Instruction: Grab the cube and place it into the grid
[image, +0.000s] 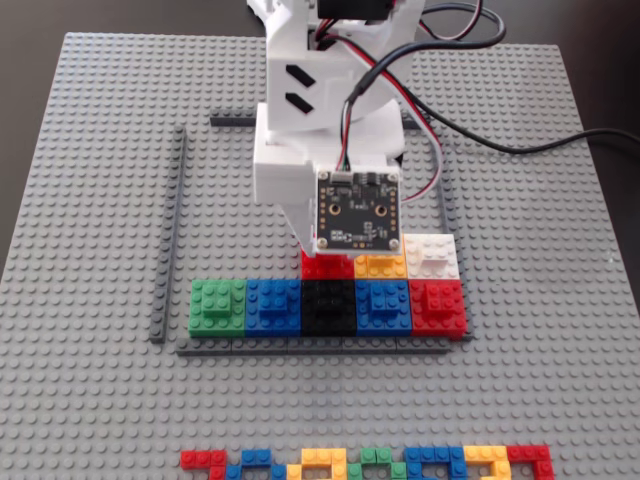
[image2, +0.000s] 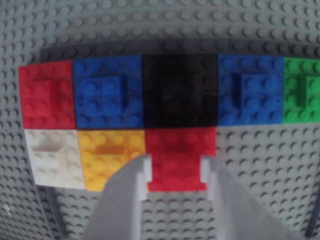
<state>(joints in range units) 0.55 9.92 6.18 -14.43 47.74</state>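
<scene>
Tool (image2: 175, 172) astride cube (image2: 180, 150) in grid (image: 167, 240)

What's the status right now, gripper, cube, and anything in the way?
Gripper down inside the grid, jaws straddling the red cube. Cube seated in second row, beside the orange block, behind the black one. Nothing obstructing.

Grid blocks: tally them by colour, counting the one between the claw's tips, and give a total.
Red: 2, the cube at the claw and one at the row's end
Blue: 2
Green: 1
Black: 1
Orange: 1
White: 1
Total: 8
</scene>
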